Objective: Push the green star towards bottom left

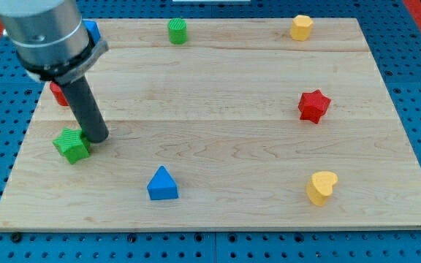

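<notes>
The green star (71,144) lies on the wooden board (225,109) near its left edge, below the middle. My tip (98,137) rests on the board right against the star's right side, on its upper right. The dark rod rises from there to the grey arm body at the view's top left.
A blue triangle (162,183) lies at the bottom centre-left. A yellow heart (321,187) is at the bottom right, a red star (313,105) at the right, a yellow block (301,27) and a green cylinder (177,31) at the top. A red block (58,93) and a blue block (91,31) are partly hidden behind the arm.
</notes>
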You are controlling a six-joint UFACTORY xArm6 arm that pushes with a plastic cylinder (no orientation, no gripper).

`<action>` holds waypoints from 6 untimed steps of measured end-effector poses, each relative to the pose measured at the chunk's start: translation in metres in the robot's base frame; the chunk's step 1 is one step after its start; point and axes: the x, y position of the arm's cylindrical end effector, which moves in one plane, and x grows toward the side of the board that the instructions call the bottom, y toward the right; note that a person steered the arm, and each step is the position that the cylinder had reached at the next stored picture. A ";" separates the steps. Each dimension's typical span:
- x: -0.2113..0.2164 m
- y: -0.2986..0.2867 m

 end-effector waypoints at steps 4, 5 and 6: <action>0.026 -0.106; 0.074 -0.087; 0.075 -0.075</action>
